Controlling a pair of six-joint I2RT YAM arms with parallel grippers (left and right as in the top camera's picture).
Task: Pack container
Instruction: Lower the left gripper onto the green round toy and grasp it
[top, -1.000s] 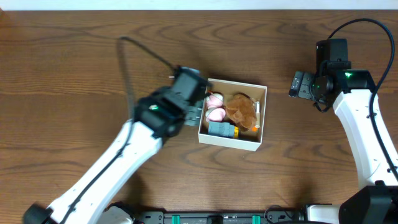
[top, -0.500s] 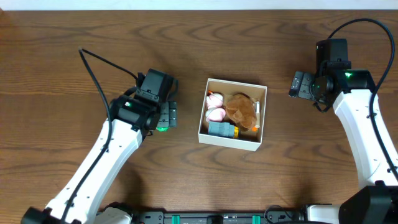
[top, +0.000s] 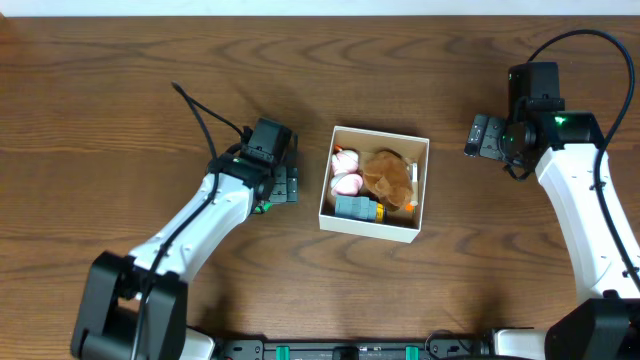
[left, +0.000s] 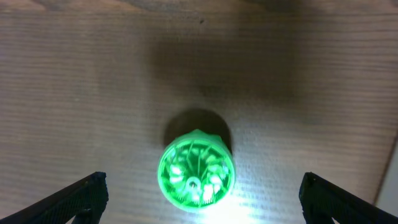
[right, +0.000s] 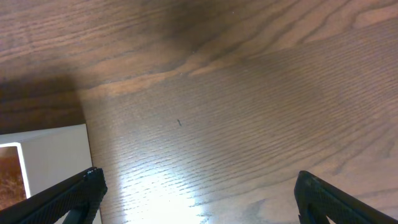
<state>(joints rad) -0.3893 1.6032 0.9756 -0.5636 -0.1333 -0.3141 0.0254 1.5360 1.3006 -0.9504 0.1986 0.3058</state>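
Note:
The container (top: 366, 228), a square white-walled box, sits mid-table holding pink toys (top: 346, 172), a brown plush (top: 388, 175) and a grey block (top: 354, 207). My left gripper (top: 288, 185) hangs open just left of the box, apart from it. In the left wrist view a round, glowing green thing (left: 196, 176) lies on the table between the wide-apart fingers of the left gripper (left: 202, 200), untouched. It also peeks out under the left wrist as the green thing (top: 264, 207). My right gripper (top: 478, 137) is open and empty to the right of the box. Its wrist view shows the right gripper (right: 202, 199) over bare wood with the container (right: 43, 155) corner at left.
Brown wood-grain table (top: 120, 110) all round. A black cable (top: 205, 118) loops up from the left arm. The right arm (top: 590, 220) runs along the right edge.
My left gripper drew back left from the container's left wall, then came a little right again, and its jaws widened. The right arm and the box contents have not moved.

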